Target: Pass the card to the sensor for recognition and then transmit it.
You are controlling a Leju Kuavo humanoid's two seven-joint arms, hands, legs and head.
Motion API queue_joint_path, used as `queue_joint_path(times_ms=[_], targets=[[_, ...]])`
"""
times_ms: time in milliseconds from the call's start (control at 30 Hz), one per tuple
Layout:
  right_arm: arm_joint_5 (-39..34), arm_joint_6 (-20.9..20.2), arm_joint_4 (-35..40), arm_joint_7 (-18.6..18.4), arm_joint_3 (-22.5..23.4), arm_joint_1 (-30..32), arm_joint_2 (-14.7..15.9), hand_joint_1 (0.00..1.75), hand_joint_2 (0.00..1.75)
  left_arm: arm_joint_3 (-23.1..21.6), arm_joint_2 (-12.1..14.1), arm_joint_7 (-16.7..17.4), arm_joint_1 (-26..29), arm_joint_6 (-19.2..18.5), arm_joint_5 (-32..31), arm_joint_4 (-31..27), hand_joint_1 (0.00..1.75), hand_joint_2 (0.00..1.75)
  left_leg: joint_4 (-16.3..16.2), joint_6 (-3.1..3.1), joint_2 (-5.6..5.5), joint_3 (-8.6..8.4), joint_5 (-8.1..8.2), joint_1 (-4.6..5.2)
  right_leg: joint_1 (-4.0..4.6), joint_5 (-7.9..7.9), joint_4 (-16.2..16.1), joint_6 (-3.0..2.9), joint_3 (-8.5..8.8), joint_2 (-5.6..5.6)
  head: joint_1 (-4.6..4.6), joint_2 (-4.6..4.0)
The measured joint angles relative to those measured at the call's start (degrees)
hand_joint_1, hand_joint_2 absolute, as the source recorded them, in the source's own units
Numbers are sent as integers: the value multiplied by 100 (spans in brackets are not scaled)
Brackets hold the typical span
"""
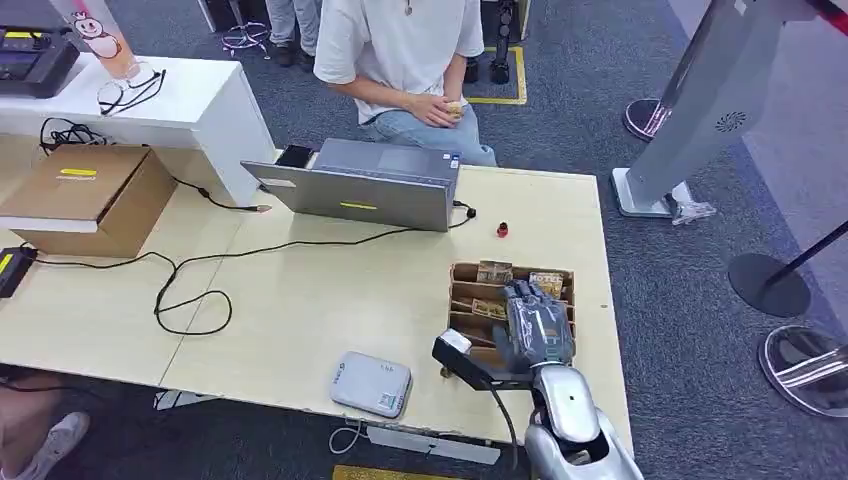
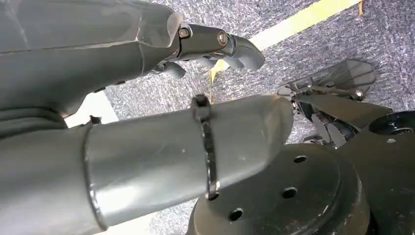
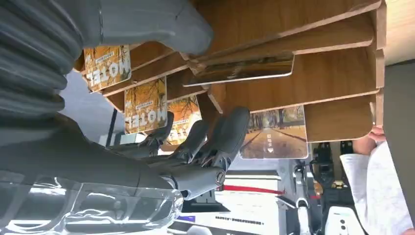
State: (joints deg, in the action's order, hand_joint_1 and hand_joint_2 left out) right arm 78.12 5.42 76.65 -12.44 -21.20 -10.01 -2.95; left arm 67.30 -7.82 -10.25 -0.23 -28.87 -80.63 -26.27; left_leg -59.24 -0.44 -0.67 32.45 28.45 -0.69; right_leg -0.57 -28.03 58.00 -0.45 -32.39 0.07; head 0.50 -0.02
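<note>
Right hand: your working hand hovers over the wooden card rack near the table's right edge, fingers spread and extended toward the slots, thumb apart from them. Nothing is pinched between them; read the hand as open and poised to pick. The placement suggests the reach-in step, before any card is lifted.

Cards: the task's things stand upright in the rack's tiered compartments, printed with autumn-tree artwork and lettering. Thin, flat and glossy, they will likely need a thumb-and-finger pinch on an exposed edge. One card showing a tree-lined path sits just beyond your fingertips; whether they touch it you cannot tell.

Rack: brown board partitions, stepped so each row of cards shows above the one in front, which is why an edge is offered to you.

Sensor: a pale, rounded-corner pad lying flat near the table's front edge, to the rack's left, with its cable dropping off the table. It lies well apart from the rack, so the card must travel leftward.

Person: seated behind the open laptop across the light wood table, probably the recipient.

Left hand: hanging over carpet, fingers loosely curled, holding nothing.
</note>
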Motion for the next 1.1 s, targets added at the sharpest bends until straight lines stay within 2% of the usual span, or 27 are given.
queue_joint_path(times_ms=[33,267,333,567,933,1100], targets=[[0,0,13,0,7,4,0,75,175,0,0,0,0,2,0,9,0,0,0,0,0,0,0,0,0,0,0,0,0,0,-2,0],[2,0,44,18,28,12,2,77,175,2,-2,0,3,-33,-2,15,0,0,0,0,0,0,0,0,0,0,0,0,0,0,-2,0],[2,0,46,28,28,12,2,84,175,2,-7,0,4,-50,0,15,0,0,0,0,0,0,0,0,0,0,0,0,0,0,-2,0],[0,7,46,70,28,11,2,77,175,9,-20,0,5,-142,0,15,0,0,0,0,0,1,0,0,0,0,0,0,0,0,-2,0],[-20,33,212,179,-4,28,2,80,175,11,-20,-15,4,-144,-46,15,0,0,0,0,0,1,0,0,0,0,0,0,0,0,-2,0],[-59,31,271,210,-55,43,2,73,175,11,-20,-17,3,-136,-57,15,0,0,0,0,0,1,0,0,0,0,0,0,0,0,-2,0]])
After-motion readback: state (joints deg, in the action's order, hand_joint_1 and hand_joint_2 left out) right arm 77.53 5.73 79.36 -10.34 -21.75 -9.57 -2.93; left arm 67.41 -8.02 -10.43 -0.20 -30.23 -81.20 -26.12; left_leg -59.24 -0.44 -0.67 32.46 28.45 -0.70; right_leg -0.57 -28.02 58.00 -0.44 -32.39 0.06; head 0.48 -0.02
